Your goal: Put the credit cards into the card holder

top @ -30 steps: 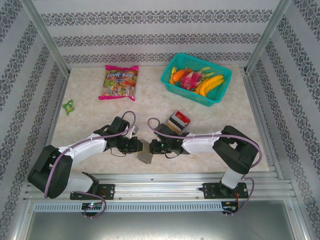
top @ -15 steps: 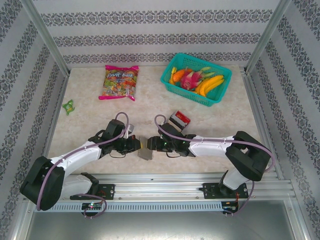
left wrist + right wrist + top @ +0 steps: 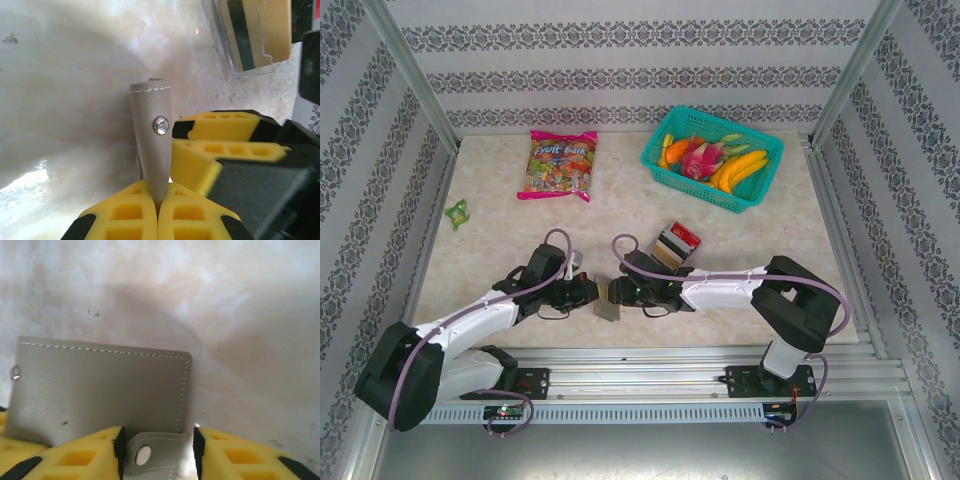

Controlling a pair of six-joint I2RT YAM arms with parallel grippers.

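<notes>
The card holder (image 3: 608, 311), a grey stitched wallet, is at the table's near edge between both grippers. My left gripper (image 3: 588, 292) is shut on its grey snap flap (image 3: 152, 135), pinched between the yellow pads (image 3: 125, 215). My right gripper (image 3: 616, 293) faces it from the right. Its fingers (image 3: 75, 457) stand apart on either side of the holder's snap tab (image 3: 150, 455), with the holder's flat side (image 3: 100, 390) just beyond. The credit cards (image 3: 676, 241), red, black and tan, lie fanned behind the right arm. In the left wrist view the credit cards (image 3: 252, 35) lie in a clear case.
A teal basket (image 3: 660, 150) of fruit stands at the back right. A candy bag (image 3: 560, 165) lies at the back left, a small green wrapper (image 3: 456, 212) near the left wall. Metal rails run along the table's sides and near edge.
My right gripper has gone from shut to fingers apart around the snap tab. Both grippers and the card holder are about where they were. The left gripper has closed fully on the flap.
</notes>
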